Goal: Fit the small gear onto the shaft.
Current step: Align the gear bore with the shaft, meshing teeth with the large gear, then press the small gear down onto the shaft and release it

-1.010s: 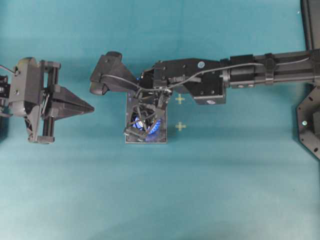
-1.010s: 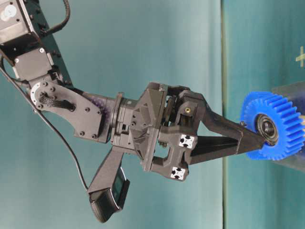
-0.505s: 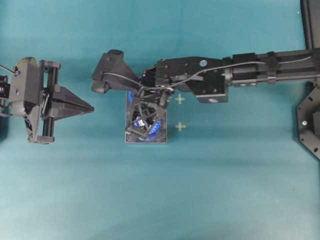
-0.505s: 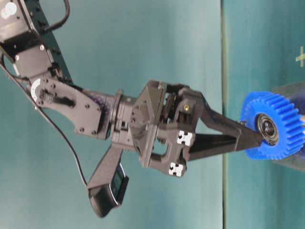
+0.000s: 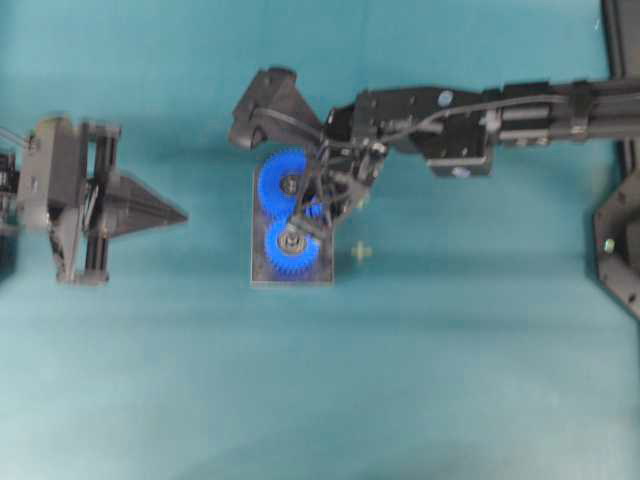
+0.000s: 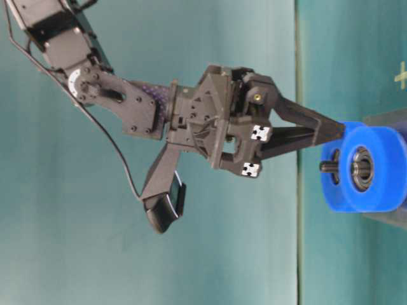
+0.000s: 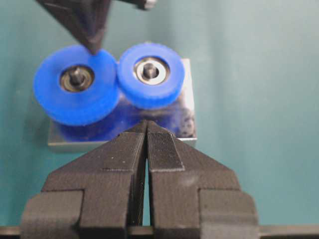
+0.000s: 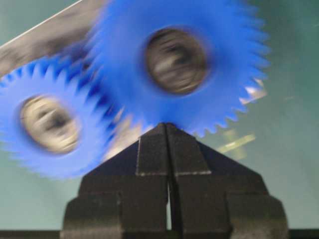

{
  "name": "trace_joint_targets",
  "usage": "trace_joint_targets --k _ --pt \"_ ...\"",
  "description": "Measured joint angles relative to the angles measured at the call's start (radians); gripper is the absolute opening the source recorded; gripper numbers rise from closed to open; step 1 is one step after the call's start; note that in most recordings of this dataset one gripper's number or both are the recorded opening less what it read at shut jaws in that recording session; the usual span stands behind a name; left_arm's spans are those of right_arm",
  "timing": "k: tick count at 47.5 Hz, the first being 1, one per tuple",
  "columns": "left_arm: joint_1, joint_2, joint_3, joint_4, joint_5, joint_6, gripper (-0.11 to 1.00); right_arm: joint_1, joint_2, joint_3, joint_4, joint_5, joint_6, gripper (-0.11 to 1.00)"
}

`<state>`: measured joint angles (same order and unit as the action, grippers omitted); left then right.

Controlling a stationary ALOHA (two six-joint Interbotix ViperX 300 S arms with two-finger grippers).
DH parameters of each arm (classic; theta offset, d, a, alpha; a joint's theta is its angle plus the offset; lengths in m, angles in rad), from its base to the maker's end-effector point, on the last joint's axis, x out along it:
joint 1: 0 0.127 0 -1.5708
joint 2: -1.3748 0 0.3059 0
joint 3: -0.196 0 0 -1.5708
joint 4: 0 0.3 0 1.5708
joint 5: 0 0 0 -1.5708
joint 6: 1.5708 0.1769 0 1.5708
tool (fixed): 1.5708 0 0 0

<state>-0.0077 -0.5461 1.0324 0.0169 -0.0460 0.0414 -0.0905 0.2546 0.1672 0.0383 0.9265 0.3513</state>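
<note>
The small gear [image 7: 151,74] is bright blue plastic with little teeth all round its edge and a shiny metal ring in its middle; it sits on the shaft [image 7: 149,71], whose grey tip shows through that ring, on the grey plate [image 7: 188,107]; its teeth touch the big gear [image 7: 75,84] next to it; both gears look blurry in the right wrist view. The right gripper [image 5: 300,218] is closed tight and holds nothing; its tip is over the two gears. The left gripper [image 7: 146,130] is closed too, with nothing in it, well away from the plate.
</note>
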Motion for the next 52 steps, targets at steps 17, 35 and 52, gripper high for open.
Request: trace_joint_targets --k 17,35,52 --pt "0.0 0.002 0.002 0.0 0.0 0.0 0.0 0.038 -0.02 -0.035 0.0 -0.002 0.04 -0.01" --pt "0.0 0.002 0.002 0.0 0.0 0.0 0.0 0.037 0.031 -0.091 -0.006 -0.035 0.037 -0.01" --pt "0.0 0.0 0.0 0.0 0.0 0.0 0.0 0.029 0.037 -0.066 -0.003 -0.018 0.038 -0.01"
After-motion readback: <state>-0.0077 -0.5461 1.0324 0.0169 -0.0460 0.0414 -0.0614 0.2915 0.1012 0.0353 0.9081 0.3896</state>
